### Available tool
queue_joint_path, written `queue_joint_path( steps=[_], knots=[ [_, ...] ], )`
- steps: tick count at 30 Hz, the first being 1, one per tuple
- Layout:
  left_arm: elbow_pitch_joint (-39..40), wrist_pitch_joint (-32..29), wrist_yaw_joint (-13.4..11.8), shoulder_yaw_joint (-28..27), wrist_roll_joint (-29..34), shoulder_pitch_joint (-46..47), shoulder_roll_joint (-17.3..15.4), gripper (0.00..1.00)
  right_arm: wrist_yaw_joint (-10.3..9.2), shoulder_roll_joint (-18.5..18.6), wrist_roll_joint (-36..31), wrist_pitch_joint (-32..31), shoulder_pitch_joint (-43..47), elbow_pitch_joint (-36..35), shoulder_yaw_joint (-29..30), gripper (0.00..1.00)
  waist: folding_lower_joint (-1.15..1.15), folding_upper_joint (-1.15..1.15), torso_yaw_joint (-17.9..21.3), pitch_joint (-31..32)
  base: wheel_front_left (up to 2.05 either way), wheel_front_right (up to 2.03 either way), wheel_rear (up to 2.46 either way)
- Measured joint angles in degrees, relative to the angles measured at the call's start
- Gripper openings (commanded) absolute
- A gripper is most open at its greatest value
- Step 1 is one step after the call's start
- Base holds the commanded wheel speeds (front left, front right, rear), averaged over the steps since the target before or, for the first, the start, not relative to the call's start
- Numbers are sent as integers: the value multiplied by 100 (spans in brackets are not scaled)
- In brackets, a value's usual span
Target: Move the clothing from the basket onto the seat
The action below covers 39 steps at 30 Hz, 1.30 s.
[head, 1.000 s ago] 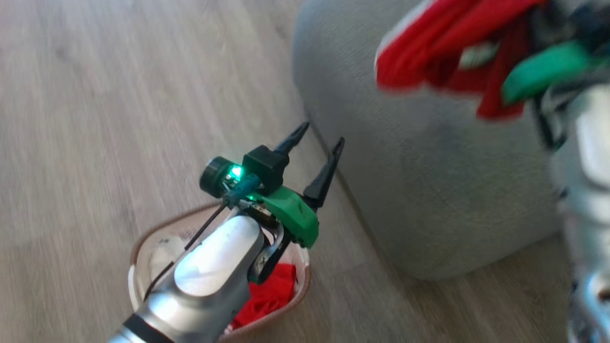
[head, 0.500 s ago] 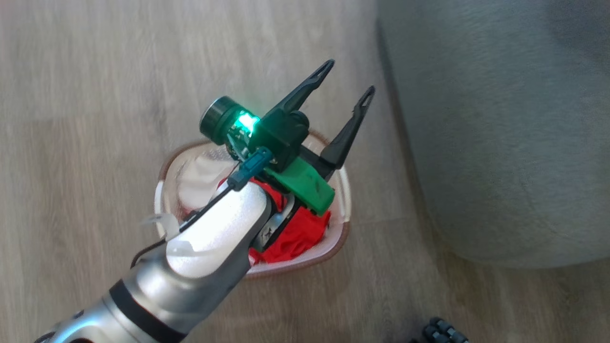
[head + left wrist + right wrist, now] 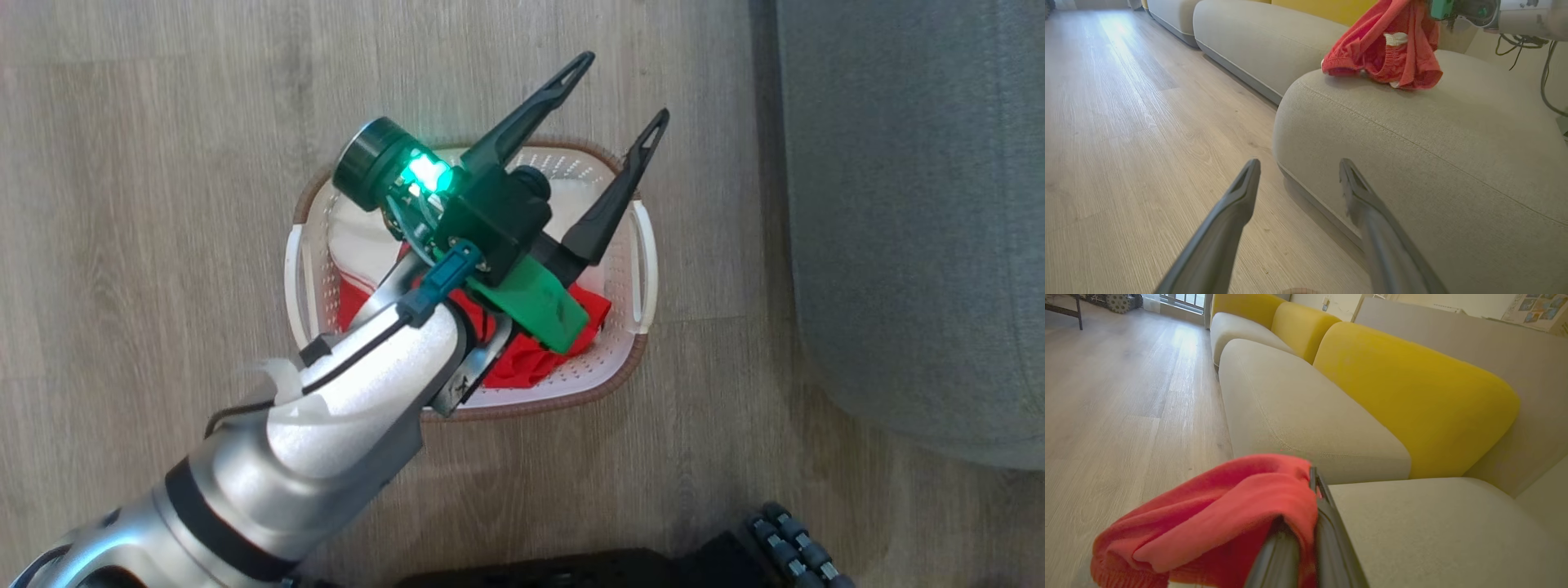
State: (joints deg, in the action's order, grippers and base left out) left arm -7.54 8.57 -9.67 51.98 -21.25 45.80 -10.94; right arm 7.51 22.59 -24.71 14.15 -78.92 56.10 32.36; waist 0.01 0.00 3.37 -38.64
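Clothing [image 3: 1229, 506] of thin red fabric hung bunched from the right gripper [image 3: 1314, 479], whose dark fingers were pinched together on it. Its folds trailed down and to the left of those fingers, long axis slanting that way. In the left wrist view its soft lower folds, with a white patch showing, appeared to touch the top of the seat [image 3: 1412, 143], a grey-green woven cushion with a rounded, stitched edge. It hung ahead and to the right of the left gripper [image 3: 1299, 163], whose two fingers stood spread and empty. A crumpled red pile [image 3: 531, 367] lay in the perforated white basket [image 3: 608, 363], beneath that gripper's wrist and behind its fingertips, on wood flooring [image 3: 147, 204].
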Motion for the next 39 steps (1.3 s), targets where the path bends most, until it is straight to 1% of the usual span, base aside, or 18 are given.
queue_joint_path(
  steps=[2, 6, 8, 10, 11, 15, 17, 19, 23, 29, 35, 39],
  knots=[
    [30, -43, -14, 38, 1, 6, -2, 100, 0, -136, -151, 7, 83, 12, 275, 0, -1, 0, -17, -68, 0, 0, 0],
    [66, -101, -45, 71, 42, 12, -87, 100, 0, -438, -412, 9, 296, 134, 635, 0, -1, 0, 20, -131, 0, 0, 0],
    [79, -110, -51, 69, 42, 14, -137, 100, 0, -504, -513, 23, 358, 178, 761, 0, -1, 0, 59, -141, 0, 0, 0],
    [80, -149, -57, 71, 41, 15, -151, 100, 0, -515, -565, 32, 357, 290, 808, 47, -1, 0, 98, -135, 0, 0, 0],
    [80, -149, -86, 74, 41, 15, -152, 100, 0, -528, -564, 32, 357, 352, 834, 100, -1, 0, 120, -126, 0, 0, 0],
    [75, -151, -93, 67, 30, 15, -177, 100, 0, -643, -475, 32, 377, 497, 693, 100, -1, 0, 252, -54, 0, 0, 0],
    [47, -144, -93, 55, 29, 15, -181, 100, 0, -664, -285, 33, 469, 463, 502, 100, -1, 0, 298, 3, 0, 0, 0],
    [18, -130, -93, 15, -29, 15, -185, 100, 0, -679, -119, 33, 644, 394, 180, 100, -2, 0, 339, 74, 0, 0, 0],
    [-102, 36, -103, -87, -142, 5, -185, 100, 0, -708, 425, 33, 1149, 93, -452, 100, -2, 0, 387, 279, 0, 0, 0],
    [-298, 269, -146, -242, -390, -169, -180, 100, 0, -694, 1321, 33, 1981, -535, -1168, 100, -2, 0, 419, 725, 0, 0, 0],
    [-513, 444, -153, -457, -709, -613, -186, 100, 0, -645, 1864, 33, 2480, -1068, -1752, 100, -2, 0, 397, 1276, 0, 0, 0],
    [-594, 517, -268, -654, -853, -951, -211, 100, 0, -732, 2181, 47, 2682, -1315, -2153, 100, -2, 0, 345, 1681, 0, 0, 0]
  ],
)
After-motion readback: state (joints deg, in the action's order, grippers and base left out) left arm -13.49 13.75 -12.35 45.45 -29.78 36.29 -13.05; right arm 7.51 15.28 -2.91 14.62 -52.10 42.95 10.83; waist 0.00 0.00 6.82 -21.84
